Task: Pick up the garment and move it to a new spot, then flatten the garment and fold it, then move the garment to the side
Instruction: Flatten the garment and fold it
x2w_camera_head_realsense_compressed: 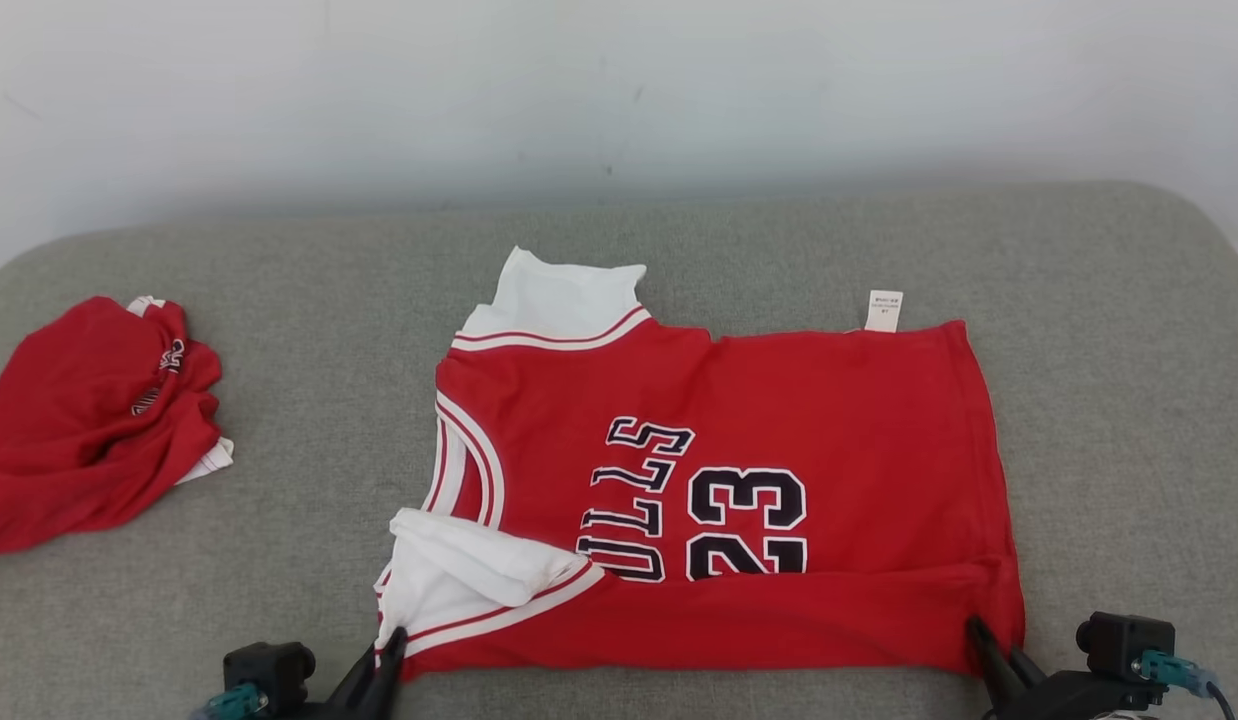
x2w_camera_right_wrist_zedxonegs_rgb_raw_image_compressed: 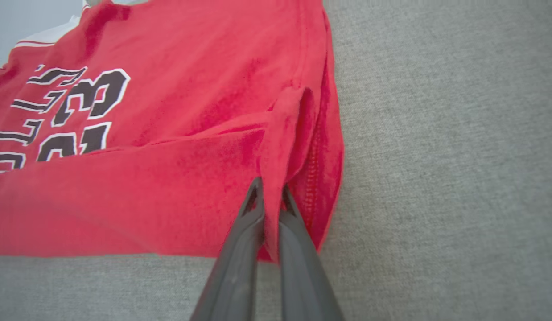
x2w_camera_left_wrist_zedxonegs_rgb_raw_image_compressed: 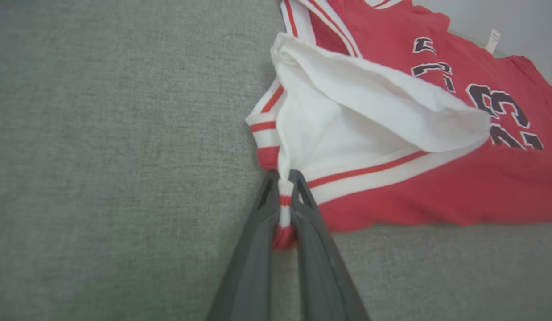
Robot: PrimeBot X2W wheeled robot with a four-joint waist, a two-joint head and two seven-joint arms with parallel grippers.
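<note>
Red-and-white basketball jersey point(x2w_camera_head_realsense_compressed: 779, 400) spread on grey fabric cushion point(x2w_camera_head_realsense_compressed: 679, 230); our left gripper point(x2w_camera_left_wrist_zedxonegs_rgb_raw_image_compressed: 285, 178) clamps its striped sleeve edge; our right gripper point(x2w_camera_right_wrist_zedxonegs_rgb_raw_image_compressed: 270, 185) clamps its hem corner

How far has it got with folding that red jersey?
Done: the red jersey lies spread fairly flat on the grey cushion. In hand: the left gripper pinches its sleeve trim, the right gripper its hem corner, with the near side already folded over the front. Left: finishing folding it and moving it aside.
</note>
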